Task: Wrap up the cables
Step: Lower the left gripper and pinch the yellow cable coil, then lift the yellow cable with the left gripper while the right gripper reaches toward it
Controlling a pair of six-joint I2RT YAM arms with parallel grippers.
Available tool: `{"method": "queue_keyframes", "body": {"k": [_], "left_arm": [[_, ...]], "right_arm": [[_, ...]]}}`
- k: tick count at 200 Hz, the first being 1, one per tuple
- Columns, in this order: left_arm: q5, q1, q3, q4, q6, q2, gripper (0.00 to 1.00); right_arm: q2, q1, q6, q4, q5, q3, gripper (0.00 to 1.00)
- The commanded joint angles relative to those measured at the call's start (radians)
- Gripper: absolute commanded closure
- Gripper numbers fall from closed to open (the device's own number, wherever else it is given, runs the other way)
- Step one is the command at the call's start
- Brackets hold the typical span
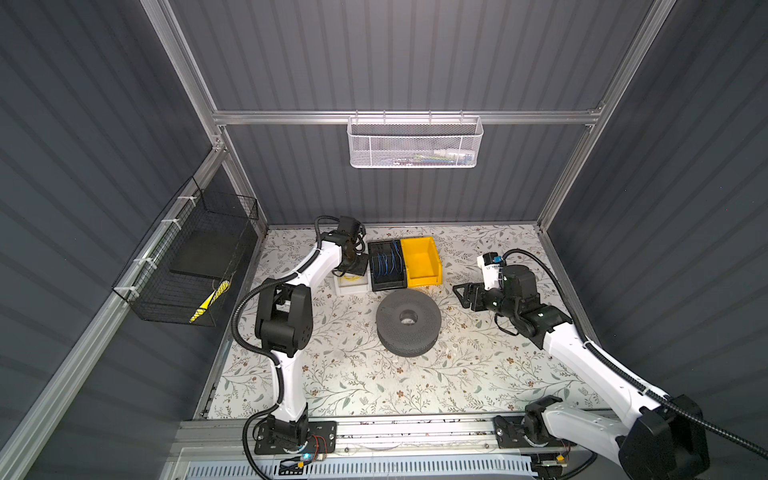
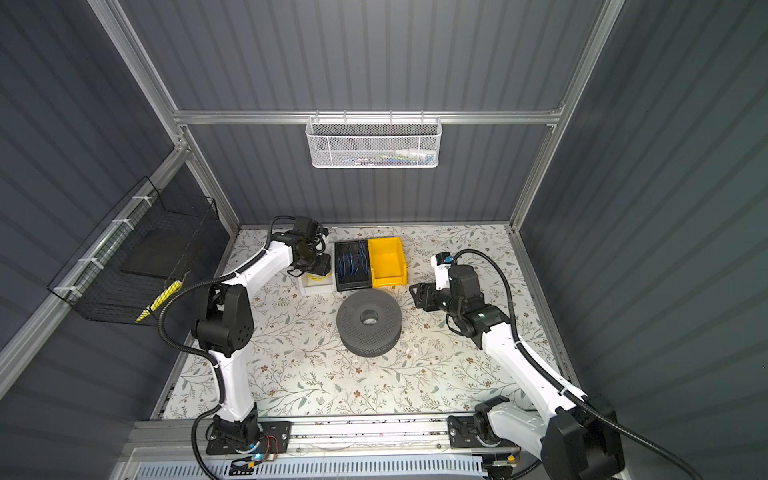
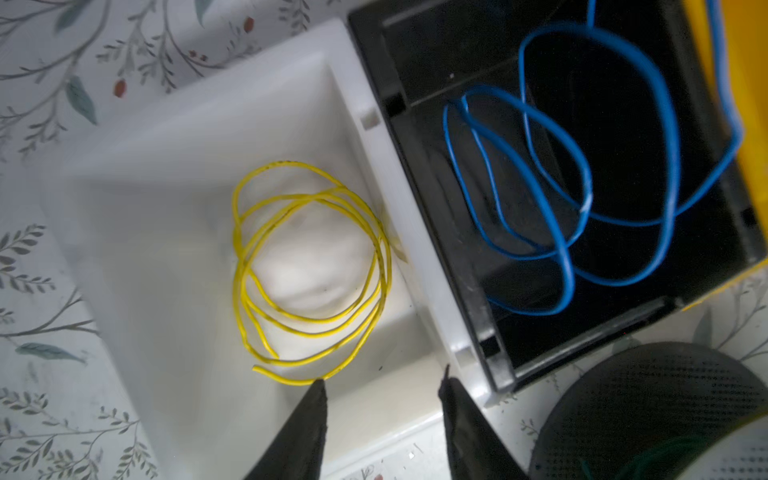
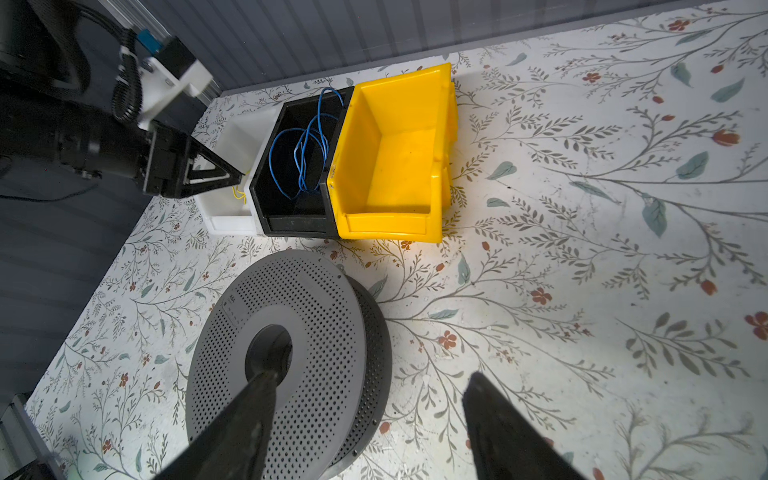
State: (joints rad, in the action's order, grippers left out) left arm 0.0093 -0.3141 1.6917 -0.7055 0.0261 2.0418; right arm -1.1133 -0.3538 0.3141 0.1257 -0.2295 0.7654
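1. Plainly, the yellow wire lies in several loose round loops on the floor of the white bin, with one free end showing at the edge of the coil.
2. The left gripper hangs just above that bin with its jaws apart and nothing between them. One fingertip sits close to the outermost loop, and the wire is not gripped.
3. The right gripper is likewise spread wide and empty, hovering over the table just beside the grey perforated spool.
4. Next to the white bin stands a black bin holding looped blue wires, and beyond it a yellow bin that looks empty.
5. In both top views the spool lies flat near the middle of the table, apart from the bins. No yellow wire shows around it or loose on the tabletop.
6. Judging from this, the yellow wire's winding looks done: the wire is gathered into a coil and rests in its bin, free of either arm.
7. More seems left than lifting the left arm clear without catching a loop on a fingertip: green wire still lies in the spool.
8. Whether the coil counts as neat enough cannot be told from these views.
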Motion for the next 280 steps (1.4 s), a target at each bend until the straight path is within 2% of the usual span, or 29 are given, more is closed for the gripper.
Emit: {"method": "queue_keyframes", "body": {"k": [1, 32, 73, 113, 129, 169, 187, 280], "left_arm": [[-0.038, -0.006, -0.027, 0.024, 0.055, 0.024, 0.52], [-0.076, -0.008, -0.037, 0.057, 0.07, 0.037, 0.51], [-0.073, -0.011, -0.024, 0.069, 0.092, 0.076, 0.51], [-0.078, -0.017, -0.026, 0.087, 0.094, 0.108, 0.57], [-0.086, -0.019, -0.027, 0.093, 0.089, 0.113, 0.65], [-0.104, -0.022, -0.012, 0.085, 0.065, 0.11, 0.93], [-0.12, -0.022, 0.003, 0.077, 0.052, 0.096, 1.0], [-0.124, -0.022, 0.04, -0.005, 0.002, -0.08, 1.0]], "right_arm": [[0.0, -0.004, -0.001, -0.008, -0.017, 0.027, 0.27], [-0.034, -0.004, 0.002, -0.013, -0.021, 0.025, 0.27], [-0.038, -0.005, 0.016, -0.027, -0.021, 0.014, 0.26], [-0.036, -0.005, 0.026, -0.03, -0.018, 0.012, 0.26], [-0.031, -0.005, 0.028, -0.031, -0.015, 0.009, 0.26], [-0.03, -0.005, 0.027, -0.022, -0.007, 0.016, 0.26], [-0.025, -0.007, 0.02, -0.015, 0.003, 0.026, 0.26], [-0.013, -0.014, 0.023, -0.028, 0.004, 0.018, 0.26]]}}
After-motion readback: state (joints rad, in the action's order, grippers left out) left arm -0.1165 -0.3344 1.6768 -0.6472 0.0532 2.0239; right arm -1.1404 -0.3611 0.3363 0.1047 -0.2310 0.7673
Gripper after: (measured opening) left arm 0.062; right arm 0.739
